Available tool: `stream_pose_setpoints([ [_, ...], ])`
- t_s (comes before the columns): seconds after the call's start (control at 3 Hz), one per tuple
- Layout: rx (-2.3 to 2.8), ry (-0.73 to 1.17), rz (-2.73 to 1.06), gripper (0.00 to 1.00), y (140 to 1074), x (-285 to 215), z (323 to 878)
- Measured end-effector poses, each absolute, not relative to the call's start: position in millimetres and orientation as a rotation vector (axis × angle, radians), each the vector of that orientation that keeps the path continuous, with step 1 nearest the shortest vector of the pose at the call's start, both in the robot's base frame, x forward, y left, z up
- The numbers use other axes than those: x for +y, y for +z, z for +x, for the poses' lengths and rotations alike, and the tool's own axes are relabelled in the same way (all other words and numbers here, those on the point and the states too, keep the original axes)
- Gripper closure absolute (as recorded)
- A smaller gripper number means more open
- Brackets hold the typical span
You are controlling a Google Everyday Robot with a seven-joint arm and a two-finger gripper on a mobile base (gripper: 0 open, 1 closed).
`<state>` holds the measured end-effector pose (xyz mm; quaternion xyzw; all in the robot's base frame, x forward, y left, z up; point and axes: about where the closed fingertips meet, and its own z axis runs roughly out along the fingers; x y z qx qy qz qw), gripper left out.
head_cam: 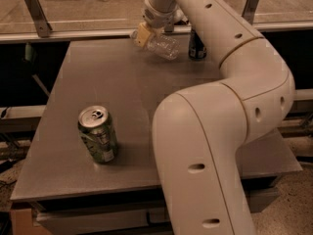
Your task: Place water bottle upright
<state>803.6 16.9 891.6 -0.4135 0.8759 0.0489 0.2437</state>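
The water bottle (165, 47) is clear ribbed plastic and lies tilted at the far side of the grey table (122, 92), its body pointing down and to the right. My gripper (148, 36) hangs from the wrist at the top of the view and is shut on the bottle's left end. One yellowish finger (142, 34) shows on the bottle's left side. The bottle's cap shows just left of that finger. My arm sweeps from there down the right side of the view.
A dark blue can (197, 46) stands upright just right of the bottle, near the table's far edge. A green soda can (98, 134) stands upright at the front left. A metal rail (73, 33) runs behind the table.
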Motion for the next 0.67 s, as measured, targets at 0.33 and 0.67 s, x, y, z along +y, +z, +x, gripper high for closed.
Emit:
stream_pose_setpoints([
  [0.33, 2.231, 0.261, -1.243, 1.00, 927.1, 2.6, 767.1],
  [0.67, 2.040, 0.460, -1.370, 1.00, 950.4, -14.2, 701.7],
])
